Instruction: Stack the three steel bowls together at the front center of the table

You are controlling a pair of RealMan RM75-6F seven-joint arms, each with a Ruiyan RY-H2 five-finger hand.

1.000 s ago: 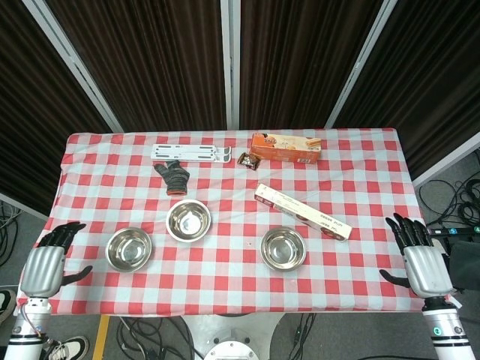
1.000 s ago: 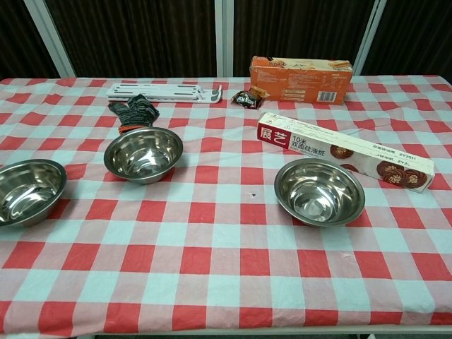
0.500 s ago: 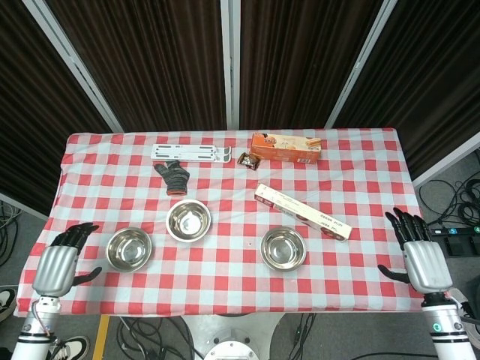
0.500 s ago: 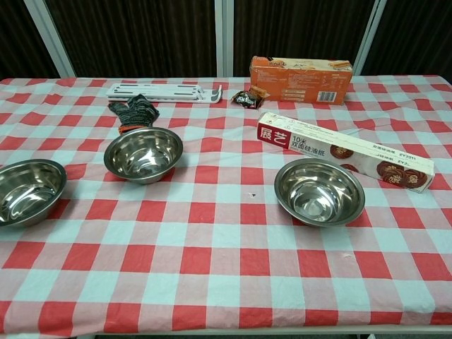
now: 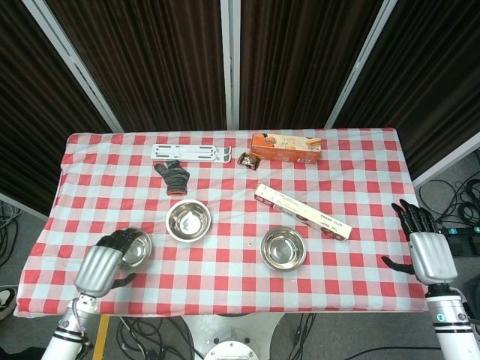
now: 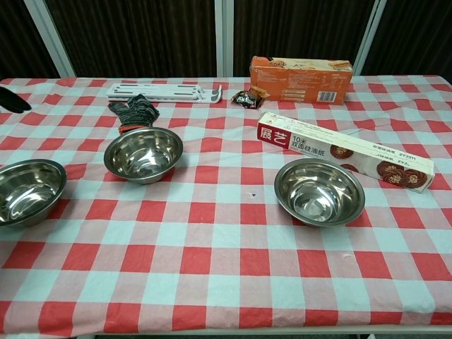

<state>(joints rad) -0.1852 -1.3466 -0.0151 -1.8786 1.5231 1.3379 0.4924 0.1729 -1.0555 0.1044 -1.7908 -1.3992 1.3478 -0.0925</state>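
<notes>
Shiny round steel bowls [image 6: 320,191] sit apart, upright and empty, near a long white box [image 6: 346,151] printed "10米", both hands [image 5: 101,268] spread, holding nothing.

left hand [image 5: 101,266] moved in over left bowl [image 5: 137,247]

Three steel bowls sit apart on the checked tablecloth [image 5: 225,281]: the left bowl [image 5: 137,247], the middle bowl [image 5: 187,220] and the right bowl [image 5: 283,248]. The left hand [image 5: 105,265] hovers above the left bowl's left side, not touching it. The right hand [image 5: 425,249] hangs beyond the table's right edge, fingers apart.
</notes>
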